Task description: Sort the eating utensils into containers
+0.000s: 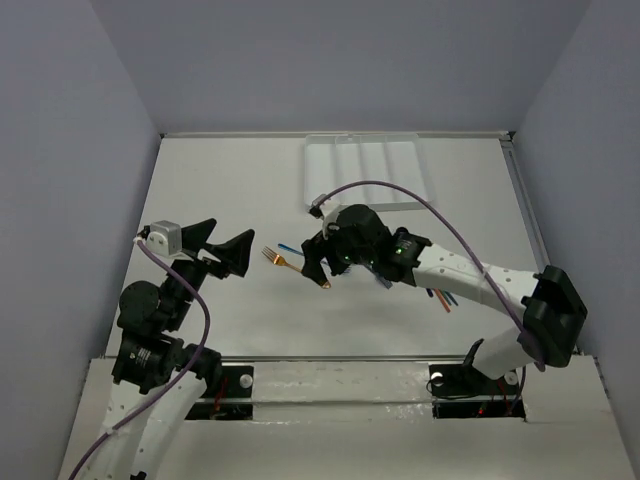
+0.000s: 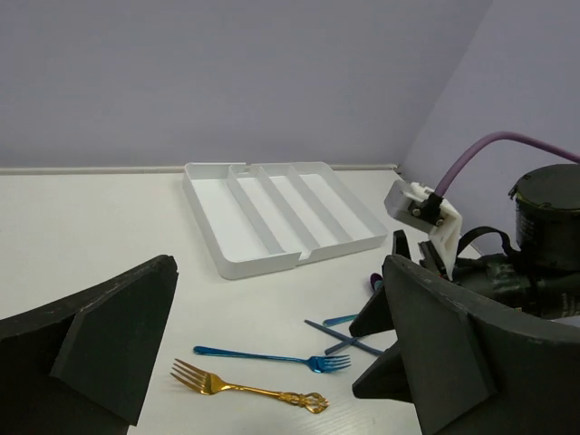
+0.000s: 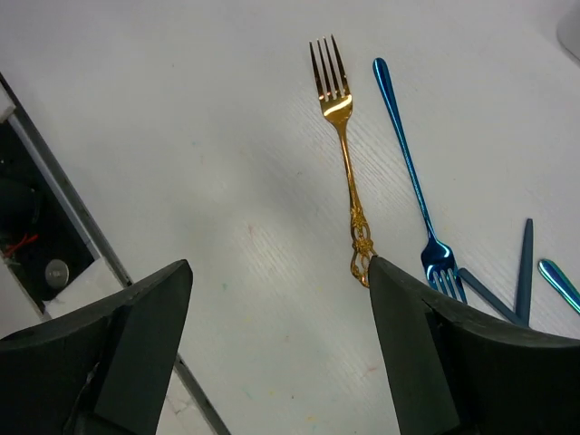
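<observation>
A gold fork (image 1: 287, 263) lies mid-table, tines to the left, with a blue fork (image 1: 291, 248) just behind it. My right gripper (image 1: 315, 262) hangs open over the gold fork's handle end. In the right wrist view one fingertip (image 3: 390, 281) overlaps the ornate end of the gold fork (image 3: 347, 163), and nothing is between the jaws (image 3: 279, 267). The blue fork (image 3: 410, 172), crossed dark blue sticks (image 3: 524, 272) and a teal spoon (image 3: 557, 281) lie beside it. My left gripper (image 1: 233, 228) is open and empty, left of the forks. The white tray of containers (image 1: 365, 170) sits at the back.
More utensils (image 1: 441, 297) poke out from under the right forearm. A purple cable (image 1: 420, 200) arcs over the right arm. The arms' mounting rail (image 3: 54, 236) runs along the near table edge. From the left wrist, the tray (image 2: 281, 217) lies beyond the forks (image 2: 245, 390).
</observation>
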You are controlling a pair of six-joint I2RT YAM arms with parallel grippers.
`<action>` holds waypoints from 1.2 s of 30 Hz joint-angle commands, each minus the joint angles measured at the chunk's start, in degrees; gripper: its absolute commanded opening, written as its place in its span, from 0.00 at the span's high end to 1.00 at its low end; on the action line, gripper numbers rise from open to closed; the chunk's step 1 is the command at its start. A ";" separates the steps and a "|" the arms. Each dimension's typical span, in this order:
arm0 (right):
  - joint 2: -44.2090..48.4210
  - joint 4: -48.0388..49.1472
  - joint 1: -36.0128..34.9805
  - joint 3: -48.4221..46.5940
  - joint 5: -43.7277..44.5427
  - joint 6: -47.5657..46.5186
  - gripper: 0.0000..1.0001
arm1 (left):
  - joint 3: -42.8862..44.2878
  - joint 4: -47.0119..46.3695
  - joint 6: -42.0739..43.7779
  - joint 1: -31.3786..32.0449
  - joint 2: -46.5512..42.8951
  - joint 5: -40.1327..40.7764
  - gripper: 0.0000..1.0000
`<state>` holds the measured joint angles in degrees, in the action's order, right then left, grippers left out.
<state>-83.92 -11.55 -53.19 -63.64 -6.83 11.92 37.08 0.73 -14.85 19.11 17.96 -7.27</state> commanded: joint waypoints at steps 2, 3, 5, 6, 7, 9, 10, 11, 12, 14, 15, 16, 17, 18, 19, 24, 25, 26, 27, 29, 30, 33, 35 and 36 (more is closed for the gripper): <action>-3.96 1.44 -2.18 -3.77 4.28 -3.13 0.15 | 2.03 -2.32 0.97 -0.22 -0.46 -2.14 0.01; -4.58 1.27 -2.18 -4.47 4.19 -3.83 0.15 | 2.12 -2.14 0.97 -0.22 -0.38 -1.88 0.01; -5.99 0.92 -2.18 -5.00 3.67 -5.06 0.16 | 2.21 -2.05 0.97 -0.22 -0.47 -1.52 0.01; -7.56 0.74 -2.18 -5.79 3.67 -5.68 0.17 | 2.21 -1.96 0.97 -0.22 -0.47 -1.43 0.01; -8.53 0.39 -2.70 -6.23 3.58 -5.86 0.18 | 2.21 -1.96 0.88 -0.22 -0.64 -1.26 0.01; -11.42 -0.40 -2.71 -7.37 3.67 -6.30 0.21 | 2.21 -1.87 0.79 -0.22 -0.73 -0.91 0.01; -12.40 -0.75 -2.71 -8.42 3.75 -6.47 0.22 | 2.21 -1.87 0.79 -0.22 -0.73 -0.73 0.01; -13.37 -0.67 -2.71 -8.78 3.93 -6.56 0.23 | 2.12 -1.87 0.79 -0.22 -0.64 -0.73 0.01; -14.25 -0.67 -2.71 -9.05 3.84 -6.74 0.26 | 2.12 -1.87 0.70 -0.22 -0.55 -0.73 0.01; -17.05 -0.84 -2.71 -10.36 3.84 -6.65 0.27 | 2.12 -1.96 0.70 -0.22 -0.55 -0.73 0.01; -18.02 -1.02 -2.71 -10.80 3.93 -6.74 0.27 | 2.12 -1.96 0.70 -0.22 -0.47 -0.64 0.01; -19.77 -1.19 -3.23 -11.85 3.84 -6.82 0.27 | 2.12 -1.88 0.70 -0.22 -0.47 -0.56 0.01; -20.66 -1.28 -3.24 -12.47 3.84 -6.91 0.27 | 2.12 -1.87 0.70 -0.22 -0.38 -0.64 0.01; -21.63 -1.54 -3.24 -13.09 3.67 -7.17 0.28 | 2.12 -1.96 0.70 -0.22 -0.29 -0.56 0.01; -23.38 -2.24 -3.24 -13.79 3.75 -7.26 0.28 | 2.12 -1.96 0.70 -0.22 -0.29 -0.55 0.01; -27.86 -3.21 -3.24 -17.13 5.86 -8.49 0.32 | 2.03 -1.96 0.70 -0.22 -0.20 -0.55 0.01; -28.66 -3.13 -3.24 -17.57 6.12 -8.58 0.32 | 2.03 -1.96 0.79 -0.22 -0.20 -0.55 0.01; -29.36 -3.13 -3.76 -18.01 6.48 -8.67 0.34 | 2.03 -1.96 0.70 -0.22 -0.20 -0.55 0.01; -30.59 -2.95 -3.76 -18.62 8.31 -8.58 0.35 | 2.03 -1.96 0.70 -0.22 -0.11 -0.55 0.01; -31.83 -1.99 -3.76 -18.98 9.64 -8.85 0.38 | 2.03 -1.96 0.70 -0.22 0.06 -0.64 0.01; -32.35 -1.81 -3.76 -19.24 10.51 -9.37 0.39 | 2.03 -1.96 0.70 -0.22 0.15 -0.64 0.01; -34.73 -1.72 -4.29 -19.95 11.40 -9.46 0.47 | 2.12 -1.88 0.70 -0.22 0.06 -0.47 0.01; -36.05 -2.16 -4.81 -20.12 11.57 -9.64 0.52 | 2.12 -1.87 0.70 -0.22 -0.11 -0.38 0.01; -36.31 -2.25 -4.82 -20.04 11.92 -9.64 0.57 | 2.12 -1.96 0.70 -0.22 -0.11 -0.38 0.01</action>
<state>-118.39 -14.37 -56.73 -81.76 2.63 3.36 37.17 0.97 -14.46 19.11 17.82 -7.84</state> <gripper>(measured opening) 0.494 0.992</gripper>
